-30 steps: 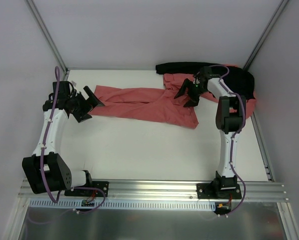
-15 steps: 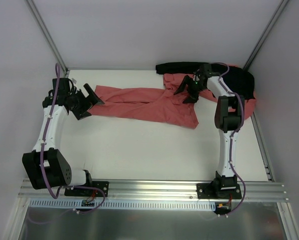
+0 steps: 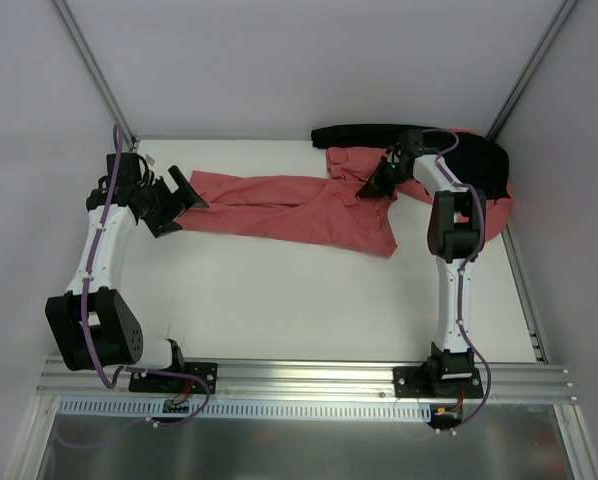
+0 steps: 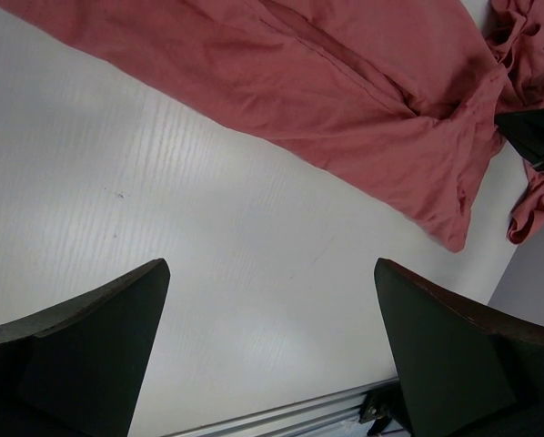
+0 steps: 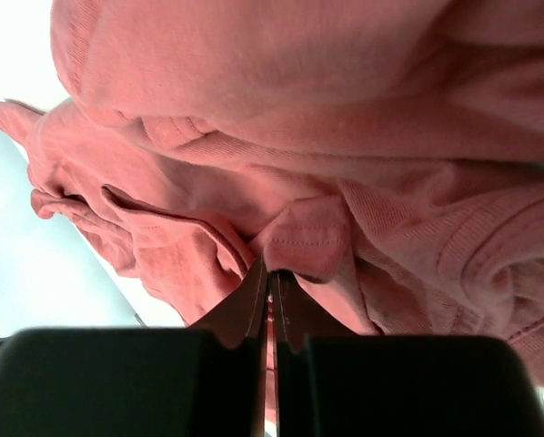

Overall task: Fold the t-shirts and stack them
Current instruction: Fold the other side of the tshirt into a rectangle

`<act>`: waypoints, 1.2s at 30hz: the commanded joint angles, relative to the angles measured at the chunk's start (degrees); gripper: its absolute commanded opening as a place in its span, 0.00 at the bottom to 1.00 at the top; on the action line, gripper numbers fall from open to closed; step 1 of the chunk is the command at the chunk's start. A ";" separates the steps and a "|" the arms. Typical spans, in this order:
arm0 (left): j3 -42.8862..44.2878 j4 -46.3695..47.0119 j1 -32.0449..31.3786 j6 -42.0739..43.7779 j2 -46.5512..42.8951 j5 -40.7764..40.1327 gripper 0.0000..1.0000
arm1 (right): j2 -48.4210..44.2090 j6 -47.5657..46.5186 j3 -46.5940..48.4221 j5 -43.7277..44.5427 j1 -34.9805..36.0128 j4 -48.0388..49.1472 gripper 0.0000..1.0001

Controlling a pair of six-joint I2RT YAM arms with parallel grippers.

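Looking down from the top camera, the spread t-shirt (image 3: pixel 299 212) lies rumpled across the far half of the table (image 3: pixel 279 300), running from 9 o'clock to 3 o'clock. A heap of t-shirts (image 3: pixel 500 203) sits at 2 o'clock in the far corner, partly under a black cloth (image 3: pixel 369 132). The left gripper (image 3: pixel 178 202) hangs at the shirt's 9 o'clock end, its arm bowed along the table's left edge. The right gripper (image 3: pixel 379 180) is down on the 3 o'clock end, its arm reaching away from its base with the wrist bent back leftward.

The left wrist camera shows the left gripper (image 4: pixel 270 269) released, jaws wide apart with nothing between them. Bare table lies below and the shirt (image 4: pixel 327 82) at 12 o'clock.

The right wrist camera shows the right gripper (image 5: pixel 270 282) clenched on a stitched hem fold of the shirt (image 5: pixel 299 241). The bite looks thin, so a firm pull may slip it free. It may also hold bunched layers, so that pulling drags the wad or the neighbouring heap instead of opening the shirt.
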 commanded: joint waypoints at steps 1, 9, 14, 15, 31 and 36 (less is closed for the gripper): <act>2.70 -0.78 -0.34 1.43 0.47 -0.44 0.99 | -1.05 1.48 4.13 1.04 -0.77 2.31 0.02; 2.62 -0.34 -0.34 1.34 0.92 0.35 0.99 | -0.53 3.67 5.45 1.31 -1.56 7.49 0.17; 1.91 -0.60 -0.34 1.43 0.21 0.27 0.99 | 0.35 5.17 4.68 -0.10 -1.48 10.21 0.99; 1.65 -0.69 -0.34 1.43 0.21 0.18 0.99 | 0.18 5.34 4.23 -0.28 -1.56 11.96 1.00; -4.85 4.49 4.67 1.08 2.76 5.53 0.99 | -21.57 -4.15 -17.68 3.85 -2.62 4.42 1.00; -6.44 15.11 5.29 -2.35 8.82 15.97 0.99 | -30.22 -5.12 -29.43 1.93 -2.53 6.09 0.99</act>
